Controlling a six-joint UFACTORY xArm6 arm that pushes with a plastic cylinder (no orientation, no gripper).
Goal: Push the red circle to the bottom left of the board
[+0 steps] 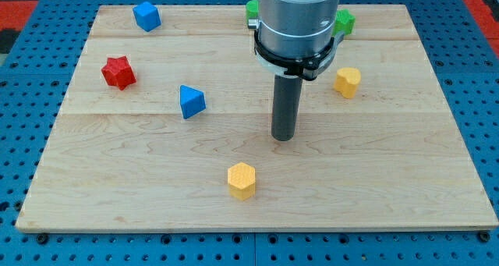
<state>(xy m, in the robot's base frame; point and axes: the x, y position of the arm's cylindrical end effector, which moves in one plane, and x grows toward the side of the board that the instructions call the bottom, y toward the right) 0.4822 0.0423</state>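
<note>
No red circle shows in the camera view; the only red block is a red star [118,72] at the board's left. My tip [283,138] rests on the board near its middle. It is right of a blue triangle [191,101] and above and right of a yellow hexagon [242,180]. It touches no block. The arm's wide grey body [298,20] hides part of the board's top middle.
A blue block [146,16] lies at the top left. A yellow block [348,82] lies right of the rod. Green blocks [252,10] [344,21] peek out on either side of the arm at the top. The wooden board [93,211] sits on a blue pegboard.
</note>
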